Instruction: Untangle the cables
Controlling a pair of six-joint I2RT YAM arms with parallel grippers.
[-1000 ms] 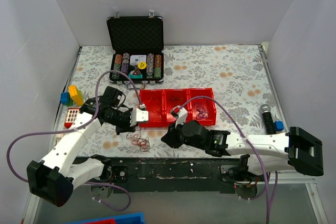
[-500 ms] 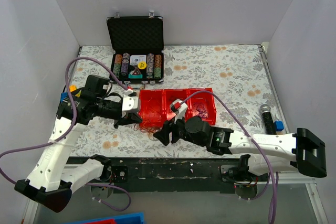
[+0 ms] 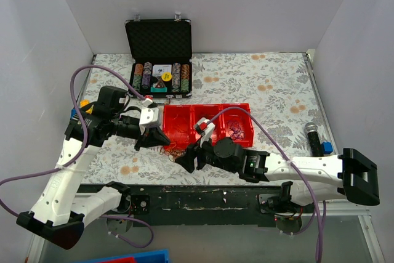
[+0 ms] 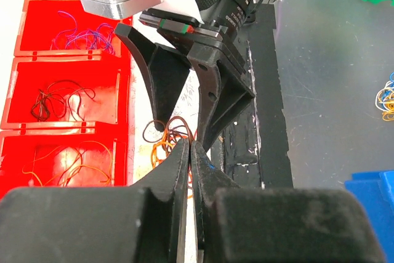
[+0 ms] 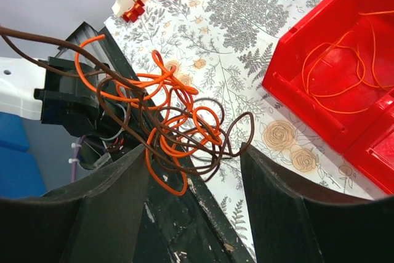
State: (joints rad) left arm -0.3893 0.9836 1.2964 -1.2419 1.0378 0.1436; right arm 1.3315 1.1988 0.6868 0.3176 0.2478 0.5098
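Observation:
The cables (image 3: 172, 151) are a small clump of thin orange and dark brown wires near the table's front edge. My left gripper (image 3: 157, 138) is shut on a strand at the clump's left side. In the left wrist view its closed jaws (image 4: 190, 145) touch the clump (image 4: 167, 138). My right gripper (image 3: 186, 159) is open just right of the clump. In the right wrist view the clump (image 5: 178, 121) hangs between its spread fingers (image 5: 192, 159), with a brown strand stretched away to the upper left.
A red three-compartment tray (image 3: 209, 106) behind the clump holds sorted wires: orange, dark and purple. An open poker-chip case (image 3: 159, 41) stands at the back. A microphone (image 3: 314, 137) lies at the right. The black front rail (image 3: 203, 194) runs below the grippers.
My left arm has moved up and lifted the clump off the table. My right gripper has moved left, up to the clump.

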